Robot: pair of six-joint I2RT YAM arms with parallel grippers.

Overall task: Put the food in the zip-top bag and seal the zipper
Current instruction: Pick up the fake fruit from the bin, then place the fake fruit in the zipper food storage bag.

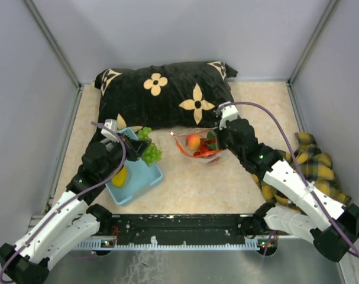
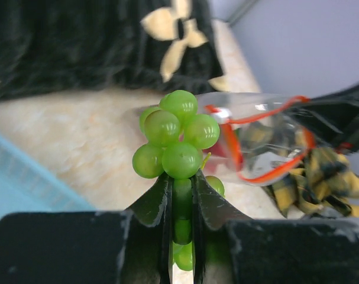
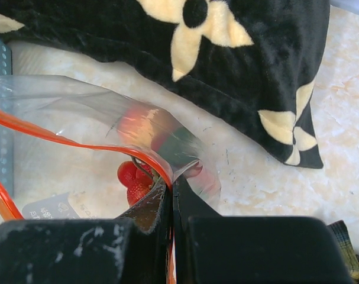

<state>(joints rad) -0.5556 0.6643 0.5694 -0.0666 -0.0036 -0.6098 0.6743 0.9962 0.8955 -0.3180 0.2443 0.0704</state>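
Two grips are engaged. My left gripper (image 2: 180, 177) is clamped on the green grape bunch (image 2: 176, 136) at the centre of the left wrist view, jaws closed among the lower beads. The bunch reads as light moulded plastic with glossy, round beads. I judge it slippery, so a hold between beads is safer than one on a single bead.

My right gripper (image 3: 172, 186) is pinched shut on the rim of the zip-top bag (image 3: 108, 112) at the bottom centre of the right wrist view, and the mouth gapes. The bag is thin, limp, creased clear film and will likely sag if released. The zipper (image 3: 96, 146), a narrow red strip, looks like its only stiffer line.

Red strawberries (image 3: 132, 177) and a peach (image 1: 193, 141) lie inside. In the top view the bag sits at centre, below the black plush pillow (image 1: 167, 97) and right of the light blue basket (image 1: 141, 171).
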